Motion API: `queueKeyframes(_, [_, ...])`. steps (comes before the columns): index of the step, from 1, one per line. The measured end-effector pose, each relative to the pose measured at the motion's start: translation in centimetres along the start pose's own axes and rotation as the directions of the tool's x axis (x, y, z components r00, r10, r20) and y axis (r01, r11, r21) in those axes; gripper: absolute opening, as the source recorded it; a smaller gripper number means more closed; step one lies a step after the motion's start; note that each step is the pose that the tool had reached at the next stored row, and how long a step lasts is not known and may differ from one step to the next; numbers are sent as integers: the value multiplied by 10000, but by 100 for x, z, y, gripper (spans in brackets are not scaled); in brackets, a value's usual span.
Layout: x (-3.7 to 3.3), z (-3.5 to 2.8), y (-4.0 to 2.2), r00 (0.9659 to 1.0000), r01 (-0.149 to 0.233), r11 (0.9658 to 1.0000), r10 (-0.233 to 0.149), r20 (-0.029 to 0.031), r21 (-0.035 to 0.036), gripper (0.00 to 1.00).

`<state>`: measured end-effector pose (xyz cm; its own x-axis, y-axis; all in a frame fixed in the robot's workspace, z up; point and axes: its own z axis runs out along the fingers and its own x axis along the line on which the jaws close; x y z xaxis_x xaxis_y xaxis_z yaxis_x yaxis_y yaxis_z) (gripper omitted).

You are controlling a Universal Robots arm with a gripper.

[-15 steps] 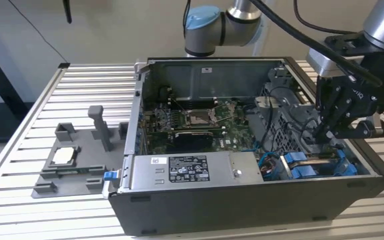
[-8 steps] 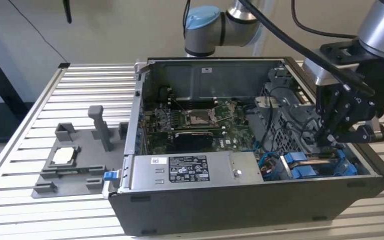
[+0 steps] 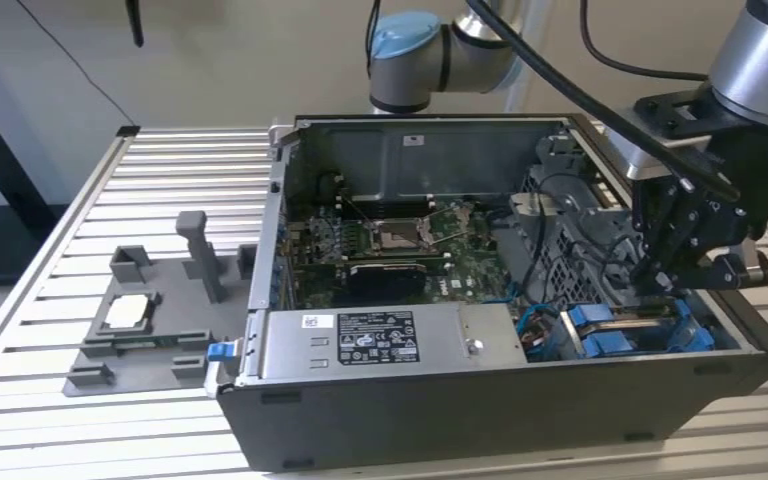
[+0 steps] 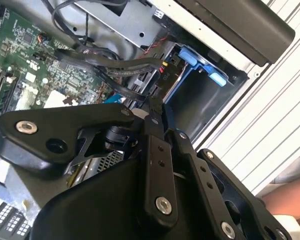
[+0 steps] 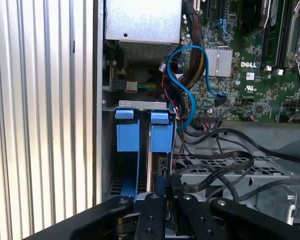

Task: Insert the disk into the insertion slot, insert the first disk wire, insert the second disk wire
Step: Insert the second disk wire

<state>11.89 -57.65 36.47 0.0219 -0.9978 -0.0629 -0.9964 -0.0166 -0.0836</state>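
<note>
The disk [image 5: 148,157] stands on edge in the insertion slot at the case's front corner, and its blue carrier frame [image 5: 160,134] rises beside a second blue tab [image 5: 127,133]. In the exterior view the blue carrier [image 3: 614,340] lies low on the exterior view's right, under my gripper [image 3: 660,285]. In both wrist views my gripper [image 5: 162,184] [image 4: 152,107] is lowered to the disk's inner end, its fingers drawn together. A black disk wire [image 4: 110,75] runs up to the fingertips and ends there. Its plug is hidden between them. A blue wire [image 5: 191,85] loops free over the board.
The open computer case [image 3: 491,410] lies on a slatted metal table [image 3: 171,180]. A grey power-supply box [image 3: 371,340] sits along its near wall, the motherboard [image 3: 384,250] behind it. Black cables [image 5: 225,165] cross the drive cage. A grey fixture [image 3: 144,320] stands at the exterior view's left.
</note>
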Motion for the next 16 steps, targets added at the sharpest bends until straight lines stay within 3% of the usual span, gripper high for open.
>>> queueKeyframes(16, [8, 126, 11, 10000, -76, 9999, 76, -7, 107, 16])
